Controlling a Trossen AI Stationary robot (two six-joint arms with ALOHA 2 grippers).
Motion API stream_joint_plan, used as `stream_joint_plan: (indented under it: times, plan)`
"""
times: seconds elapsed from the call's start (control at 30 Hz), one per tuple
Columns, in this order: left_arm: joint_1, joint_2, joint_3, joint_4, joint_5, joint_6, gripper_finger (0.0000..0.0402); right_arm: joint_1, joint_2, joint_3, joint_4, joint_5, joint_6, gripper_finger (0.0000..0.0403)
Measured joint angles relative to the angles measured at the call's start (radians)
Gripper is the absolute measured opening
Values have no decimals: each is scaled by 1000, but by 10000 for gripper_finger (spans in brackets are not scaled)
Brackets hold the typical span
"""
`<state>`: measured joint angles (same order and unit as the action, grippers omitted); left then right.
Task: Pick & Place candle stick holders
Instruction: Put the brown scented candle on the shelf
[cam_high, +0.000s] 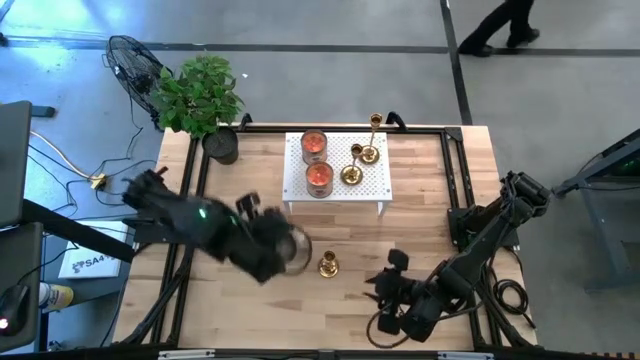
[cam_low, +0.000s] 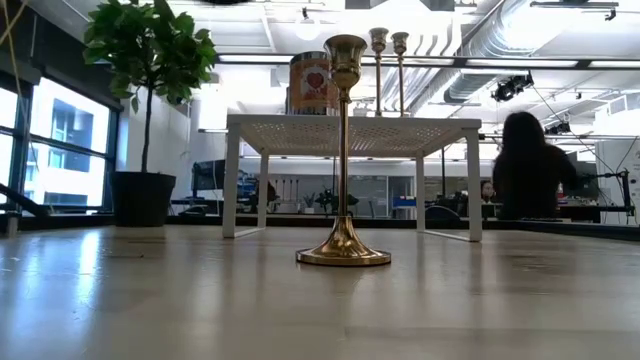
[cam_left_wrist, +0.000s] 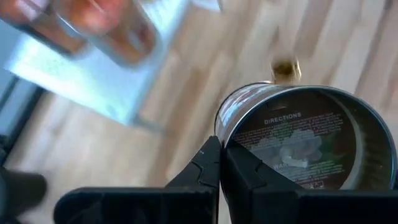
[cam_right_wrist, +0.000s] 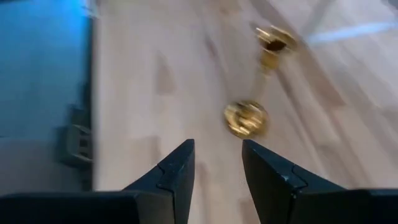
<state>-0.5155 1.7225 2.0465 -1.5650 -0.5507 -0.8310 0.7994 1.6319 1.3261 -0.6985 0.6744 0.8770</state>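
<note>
Left hand (cam_left_wrist: 219, 163) is what I see first: its two fingers are pressed together on the rim of a grey metal tin (cam_left_wrist: 311, 140), and a printed label shows on the tin's round face. From above, this hand (cam_high: 285, 247) sits with the tin (cam_high: 294, 250) over the middle of the tabletop (cam_high: 420, 210), just beside one gold candle stick holder (cam_high: 328, 265) that stands upright on the wood. In the low view I see this same holder (cam_low: 343, 150) alone in front of the white perforated stand (cam_low: 350, 124).

On the white stand (cam_high: 372, 185), two more candle stick holders (cam_high: 359, 160) are grouped at the side nearer the right arm, next to two glass jar candles (cam_high: 316, 160).

My right hand (cam_high: 388, 292) waits near the front edge with its fingers (cam_right_wrist: 171, 174) a little spread and nothing between them. A potted plant (cam_high: 200, 95) is at the far corner.
</note>
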Motion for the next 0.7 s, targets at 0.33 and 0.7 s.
stream_joint_plan:
  times: [0.33, 0.7]
  plan:
    - [346, -15, 128, -9, 61, 294, 0, 0, -3, 0, 316, -55, -369, 129]
    - [618, -27, 127, -4, 146, 441, 0, -1, -45, 0, 291, -20, -460, 129]
